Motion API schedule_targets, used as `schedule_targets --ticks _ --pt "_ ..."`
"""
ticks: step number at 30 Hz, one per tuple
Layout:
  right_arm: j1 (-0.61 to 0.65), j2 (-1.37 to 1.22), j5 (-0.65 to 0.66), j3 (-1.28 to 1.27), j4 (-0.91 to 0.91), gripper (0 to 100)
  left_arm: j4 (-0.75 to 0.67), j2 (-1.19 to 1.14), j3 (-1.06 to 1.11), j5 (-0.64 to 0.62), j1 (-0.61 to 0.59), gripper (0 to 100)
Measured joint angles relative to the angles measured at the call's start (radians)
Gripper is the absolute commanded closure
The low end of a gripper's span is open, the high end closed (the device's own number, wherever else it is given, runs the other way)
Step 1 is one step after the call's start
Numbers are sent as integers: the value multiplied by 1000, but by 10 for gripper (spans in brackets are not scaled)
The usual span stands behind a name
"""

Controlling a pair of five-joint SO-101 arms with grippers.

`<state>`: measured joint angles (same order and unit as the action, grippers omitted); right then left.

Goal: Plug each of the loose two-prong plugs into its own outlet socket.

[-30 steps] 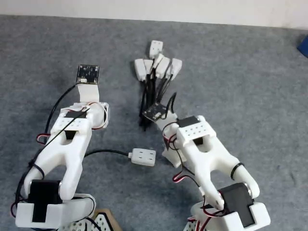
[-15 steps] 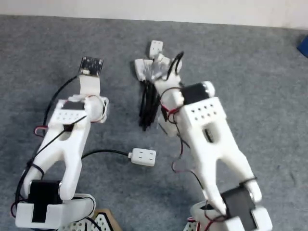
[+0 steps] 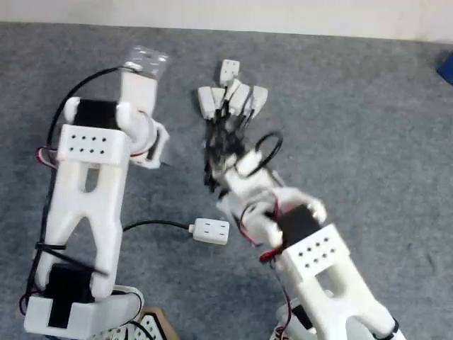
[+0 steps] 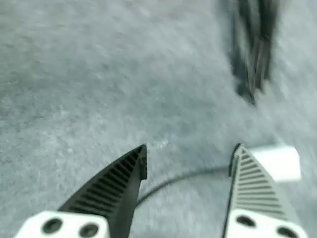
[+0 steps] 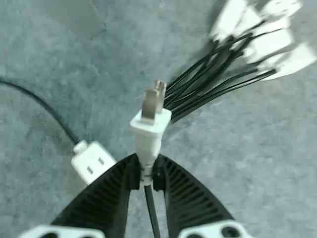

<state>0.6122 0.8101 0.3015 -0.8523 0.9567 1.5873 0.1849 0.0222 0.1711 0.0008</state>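
My right gripper (image 5: pixel 144 167) is shut on the base of a white two-prong plug (image 5: pixel 150 125). The plug's prongs point away from the fingers and its black cord runs back between them. A loose white outlet socket (image 3: pixel 211 231) on a black cord lies on the carpet between the arms. The same socket (image 5: pixel 90 161) sits just beside the held plug in the right wrist view. My left gripper (image 4: pixel 190 153) hangs open above bare carpet with nothing between its fingers. The socket (image 4: pixel 277 161) lies near one of its fingertips.
A bundle of black cords (image 3: pixel 221 145) fans out to several white sockets (image 3: pixel 232 95) at the far middle of the grey carpet (image 3: pixel 368 120). They appear again, as the cords (image 5: pixel 213 87) and the sockets (image 5: pixel 265 27), in the right wrist view. A blue object (image 3: pixel 447 69) pokes in at the far right edge.
The right arm reached out to the cord bundle, then drew back toward the near side with a plug in its gripper. The left arm stretched farther away and rose.
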Motion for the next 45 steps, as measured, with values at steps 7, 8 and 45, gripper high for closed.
schedule_targets --ticks 7,8,45 --pt "43 20 -2 -64 -80 992 81 0 -81 9 37 636" --pt "43 21 -2 -64 -80 992 81 0 -81 9 37 636" --pt "46 20 -35 -100 -92 992 -34 17 115 12 146 639"
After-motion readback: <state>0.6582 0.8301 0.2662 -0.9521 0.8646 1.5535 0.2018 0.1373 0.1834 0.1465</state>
